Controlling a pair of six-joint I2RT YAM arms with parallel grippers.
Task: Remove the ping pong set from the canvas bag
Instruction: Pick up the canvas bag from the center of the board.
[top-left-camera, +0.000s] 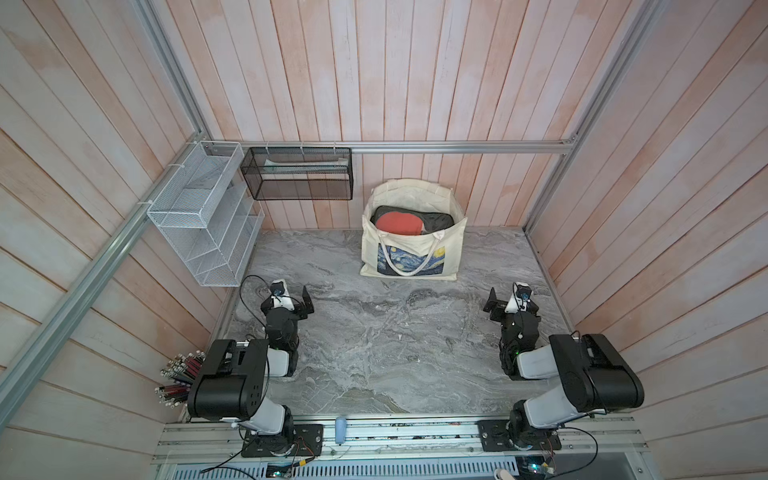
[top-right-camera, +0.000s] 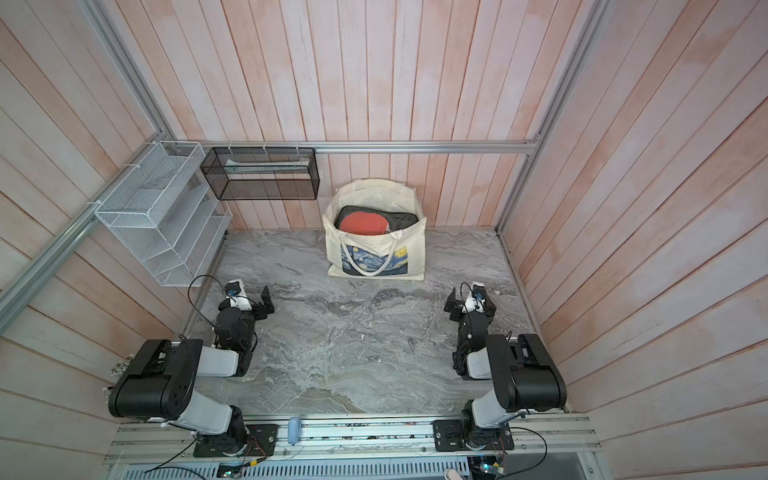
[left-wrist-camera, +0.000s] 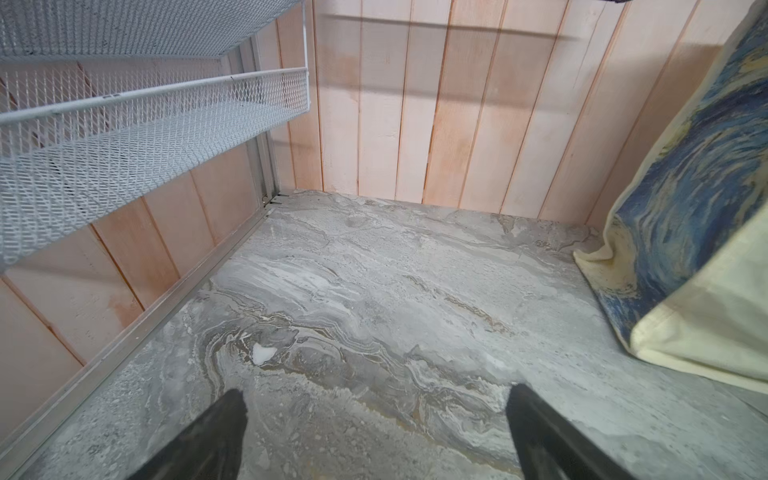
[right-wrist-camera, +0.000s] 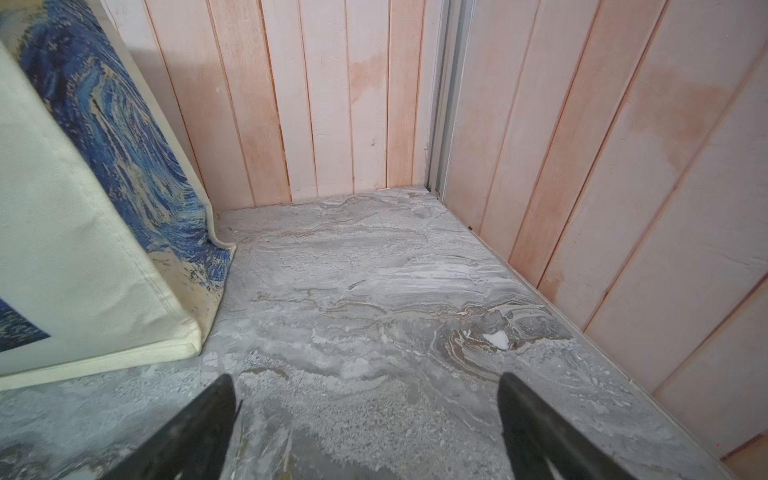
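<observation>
We log left tool (left-wrist-camera: 376, 390) & right tool (right-wrist-camera: 365, 376) released, empty; canvas bag (top-left-camera: 372, 249) stands upright w/ mouth open, so ping pong set (top-left-camera: 399, 222) looks reachable from above.

Lab cell: aluminium frame (top-left-camera: 457, 147), plank walls (top-left-camera: 415, 62)

Soft even light, wide-angle edge distortion

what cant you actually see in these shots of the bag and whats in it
- Ping pong set: in both top views only a red paddle and a dark cover show; the front wall of the bag hides the rest.
- Bag opening: both wrist views cut it off at the picture edge.
- Black mesh basket: pale contents, too dim to identify.
</observation>
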